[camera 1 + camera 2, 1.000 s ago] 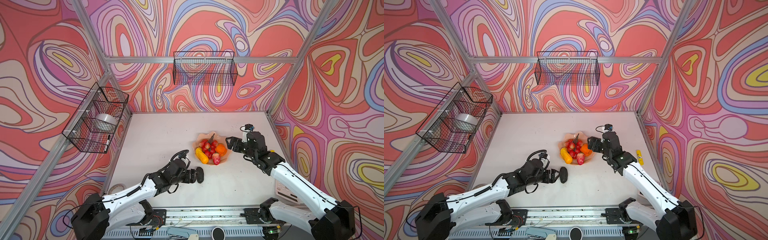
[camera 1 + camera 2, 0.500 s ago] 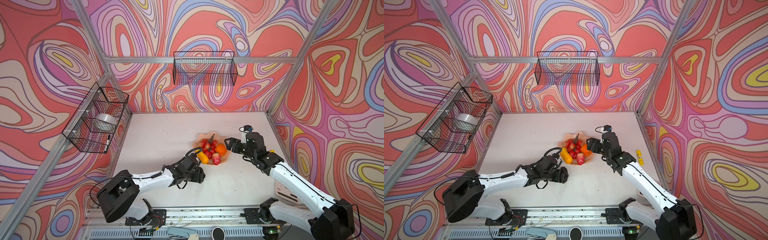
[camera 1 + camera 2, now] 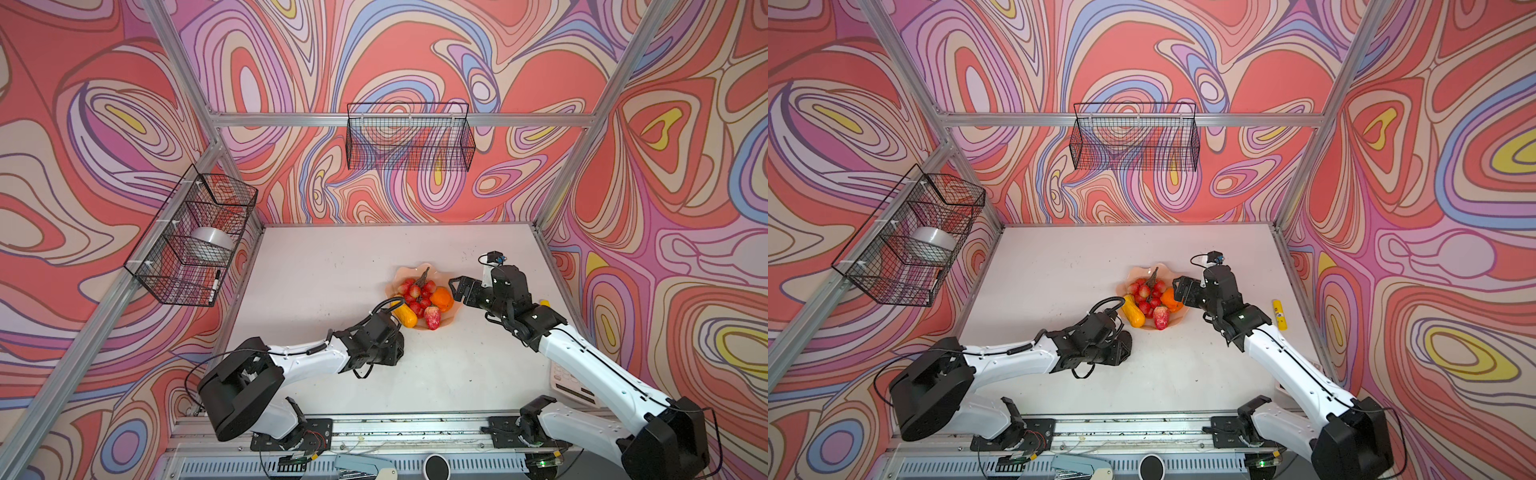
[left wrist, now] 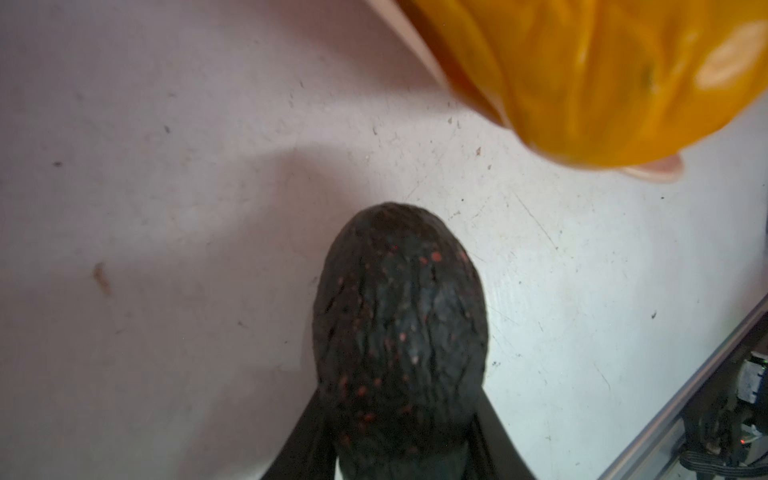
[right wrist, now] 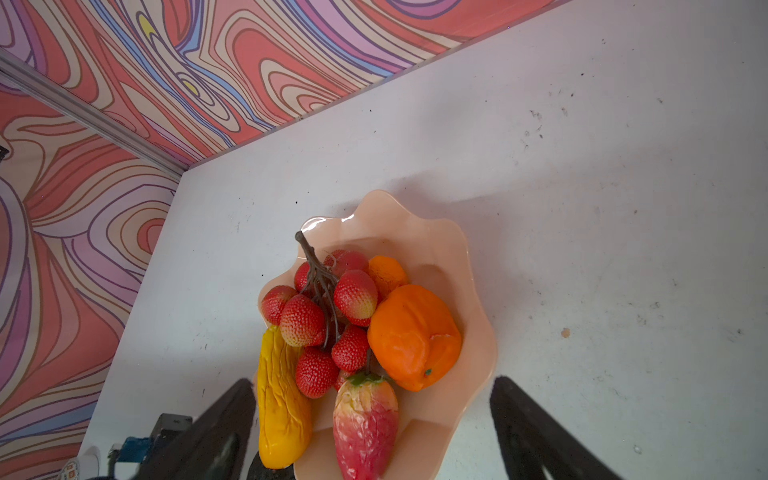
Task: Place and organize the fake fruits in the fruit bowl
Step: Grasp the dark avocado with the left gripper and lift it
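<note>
Avocado (image 4: 399, 324), wrinkly blackish oval w/ red specks, in left claw (image 4: 399, 424).

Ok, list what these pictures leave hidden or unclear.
Black avocado: in both top views hidden under the left gripper.
Its jaws: cut off by the left wrist view's edge; grip unclear.
Smaller orange: mostly behind the berries, right wrist view.
Yellow cylinder: label too small in a top view.

fruits (image 5: 353, 297) in bowl (image 5: 471, 291), avocado (image 4: 399, 324) outside, nearby
</note>
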{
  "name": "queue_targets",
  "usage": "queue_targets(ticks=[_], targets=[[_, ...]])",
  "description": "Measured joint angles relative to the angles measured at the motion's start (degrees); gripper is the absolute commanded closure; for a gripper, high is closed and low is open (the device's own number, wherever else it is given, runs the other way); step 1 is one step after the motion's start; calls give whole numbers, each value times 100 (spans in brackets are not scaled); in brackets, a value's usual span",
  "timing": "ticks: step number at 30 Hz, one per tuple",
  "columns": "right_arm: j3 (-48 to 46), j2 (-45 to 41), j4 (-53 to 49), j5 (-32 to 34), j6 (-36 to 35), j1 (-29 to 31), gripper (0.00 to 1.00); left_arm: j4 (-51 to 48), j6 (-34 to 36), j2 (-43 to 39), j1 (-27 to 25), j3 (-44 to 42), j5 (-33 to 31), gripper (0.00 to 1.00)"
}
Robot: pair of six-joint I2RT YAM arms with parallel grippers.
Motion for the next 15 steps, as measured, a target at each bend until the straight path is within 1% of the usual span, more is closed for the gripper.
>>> queue_targets(ticks=[6, 10, 12, 15], targets=[[-70, 0, 103, 0, 46, 0, 7, -411, 90, -999, 0, -79, -229, 72], [-87, 0, 105, -2, 59, 0, 5, -850, 356, -1694, 0, -26, -472, 72], [-90, -4, 105, -2, 72, 0, 4, -1110, 560, -1880, 0, 157, -616, 72], [-122, -76, 107, 7, 94, -4, 3, -1390, 931, -1853, 0, 678, -798, 72]])
